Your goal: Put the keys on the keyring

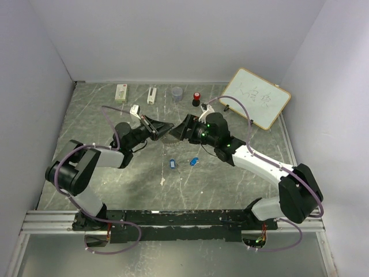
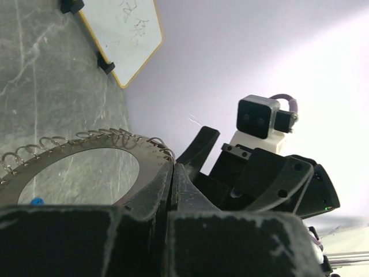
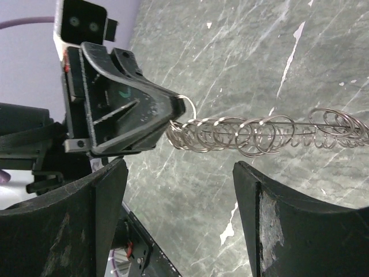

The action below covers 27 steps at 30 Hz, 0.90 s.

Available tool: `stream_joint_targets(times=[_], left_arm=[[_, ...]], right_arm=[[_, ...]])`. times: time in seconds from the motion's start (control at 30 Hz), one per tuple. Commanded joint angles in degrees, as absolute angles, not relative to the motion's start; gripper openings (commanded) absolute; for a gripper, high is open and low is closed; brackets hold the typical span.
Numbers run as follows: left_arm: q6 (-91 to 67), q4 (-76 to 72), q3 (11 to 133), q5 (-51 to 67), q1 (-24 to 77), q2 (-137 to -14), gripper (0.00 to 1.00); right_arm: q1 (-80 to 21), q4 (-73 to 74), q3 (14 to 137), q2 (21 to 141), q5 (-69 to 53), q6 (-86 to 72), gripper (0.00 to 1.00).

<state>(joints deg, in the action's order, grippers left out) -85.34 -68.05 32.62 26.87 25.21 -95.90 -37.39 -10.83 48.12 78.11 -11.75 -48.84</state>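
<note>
My left gripper (image 1: 158, 129) is shut on the edge of the keyring (image 1: 168, 133) and holds it above the table. In the left wrist view the keyring (image 2: 75, 158) is a flat grey ring with a fringe of small wire loops, pinched between the closed fingers (image 2: 155, 190). My right gripper (image 1: 185, 128) is open and faces the ring from the right. In the right wrist view the ring (image 3: 265, 134) shows edge-on just beyond the spread fingers (image 3: 259, 202). Two blue keys lie on the table below: one (image 1: 171, 164) and another (image 1: 194, 161).
A small whiteboard (image 1: 262, 97) leans at the back right. A red-and-black knob (image 1: 196, 98), a clear cup (image 1: 177, 92) and two white pieces (image 1: 121, 92) (image 1: 151, 94) stand along the back edge. Walls close in on three sides.
</note>
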Motion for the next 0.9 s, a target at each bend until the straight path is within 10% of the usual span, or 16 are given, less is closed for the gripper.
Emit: stream_joint_targets(times=[0.0,0.87], left_arm=[[-83.1,-67.1,35.2,27.2,25.0,-92.7,0.07],[-92.0,-86.1,32.0,36.8,25.0,-99.8,0.07]], right_arm=[[-37.7,-11.9,48.6,79.0,-11.1,-48.6,0.75],[-30.0,-12.8,62.5,90.8,-21.1,-44.5,0.77]])
